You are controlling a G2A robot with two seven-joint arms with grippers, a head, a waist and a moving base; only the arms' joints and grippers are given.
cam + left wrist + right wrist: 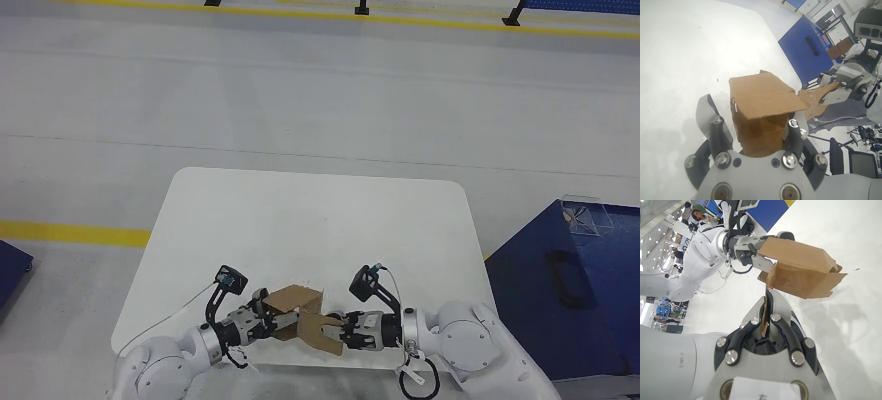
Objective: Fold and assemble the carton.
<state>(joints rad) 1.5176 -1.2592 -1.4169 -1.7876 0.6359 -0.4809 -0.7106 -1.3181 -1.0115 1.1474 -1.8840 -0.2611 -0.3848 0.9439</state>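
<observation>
The brown carton (298, 300) (761, 94) (800, 256) is partly unfolded and held just above the white table (300, 220) near its front edge, with loose flaps at both ends. My left gripper (272, 322) (753, 108) (772, 249) stands open around one end of the carton; one finger (706, 106) is clear of the cardboard, and the other lies against the far side. My right gripper (338, 330) (769, 294) (826, 91) is shut on a crumpled flap (815, 94) at the opposite end, whose cardboard edge runs down between its fingers.
A blue cabinet (560, 290) (800, 49) stands off the table's right side, with a clear box (590, 212) on top. Most of the table behind the carton is bare. Office chairs (857, 164) stand beyond the front edge.
</observation>
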